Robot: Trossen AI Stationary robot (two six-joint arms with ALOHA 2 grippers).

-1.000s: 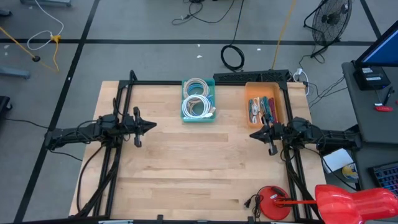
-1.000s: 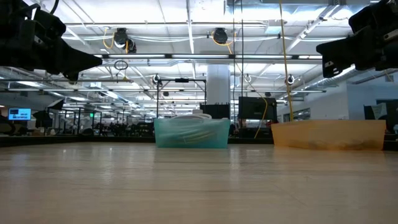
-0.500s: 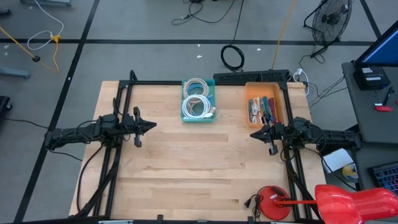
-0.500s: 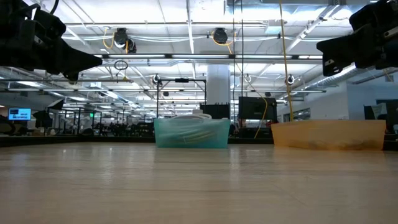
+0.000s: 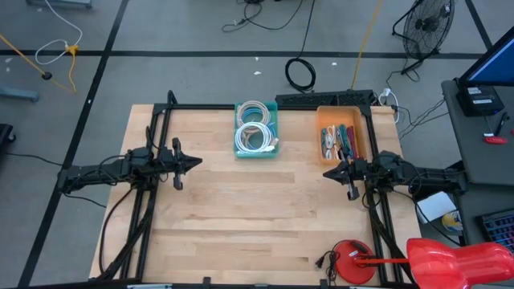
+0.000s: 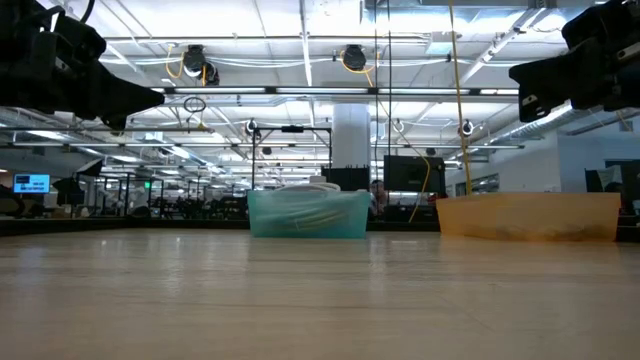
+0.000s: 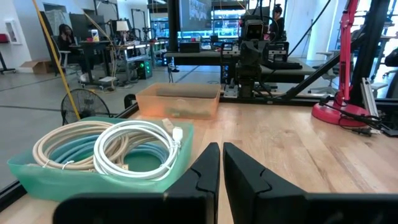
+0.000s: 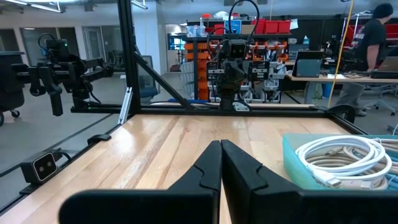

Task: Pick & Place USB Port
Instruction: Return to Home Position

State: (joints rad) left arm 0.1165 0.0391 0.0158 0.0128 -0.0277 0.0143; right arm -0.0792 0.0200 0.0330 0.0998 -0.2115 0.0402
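With both sets of jaws pressed together on nothing, left gripper [image 5: 189, 163] and right gripper [image 5: 328, 172] hover over opposite sides of the table [image 5: 257, 217], facing each other. Coiled cables [image 5: 255, 135] lie in the green bin [image 5: 237, 132] at the far edge. The orange bin [image 5: 341, 109] near the right gripper holds small mixed items.

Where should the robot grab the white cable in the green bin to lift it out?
Grip across the bundled strands on one side of the white cable coil, coming straight down from above. It lies flat as a loop, resting partly on the other cables. The green bin walls would likely block a sideways approach.
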